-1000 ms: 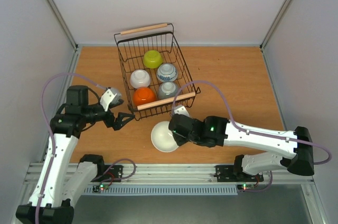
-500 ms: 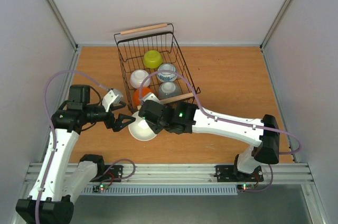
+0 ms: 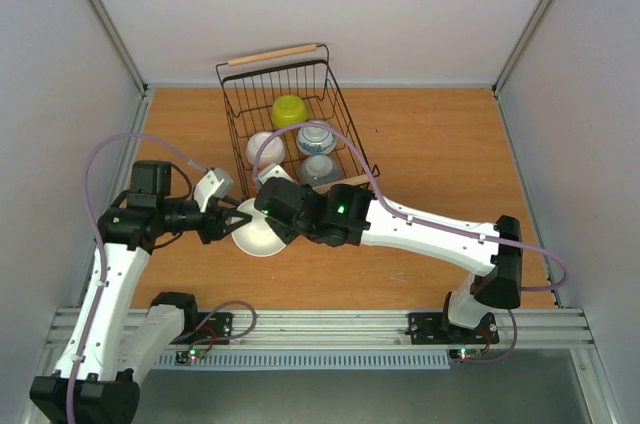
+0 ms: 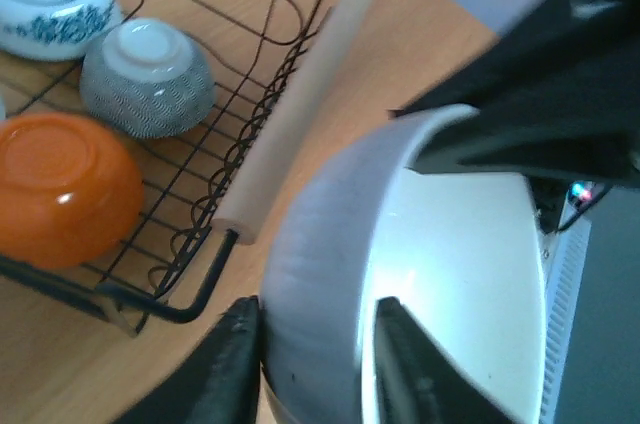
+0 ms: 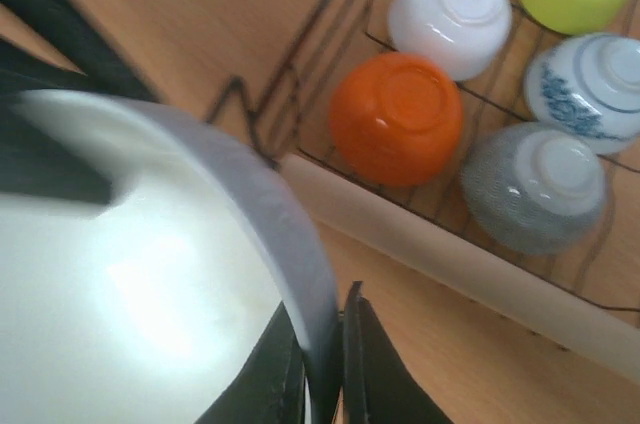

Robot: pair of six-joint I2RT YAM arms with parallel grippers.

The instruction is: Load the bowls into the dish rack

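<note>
A plain white bowl (image 3: 258,234) hangs tilted above the table just in front of the dish rack (image 3: 228,109). My right gripper (image 3: 272,217) is shut on its rim (image 5: 322,344). My left gripper (image 3: 237,224) straddles the opposite wall, one finger outside and one inside (image 4: 315,336), closing on it. Inside the rack lie upside down the yellow-green bowl (image 3: 289,110), blue-and-white bowl (image 3: 315,136), another white bowl (image 3: 264,149) and grey speckled bowl (image 3: 318,170). The orange bowl (image 5: 397,116) shows in both wrist views; my right arm hides it from above.
The rack's near wooden handle (image 4: 300,114) runs close beside the held bowl. Its far handle (image 3: 272,54) is by the back wall. Bare wooden tabletop (image 3: 440,144) spreads to the right of the rack. White walls enclose the table.
My right arm carried the white bowl leftward from the table's middle to the left gripper. The left jaws, wide open before, are closing onto the bowl's wall.
</note>
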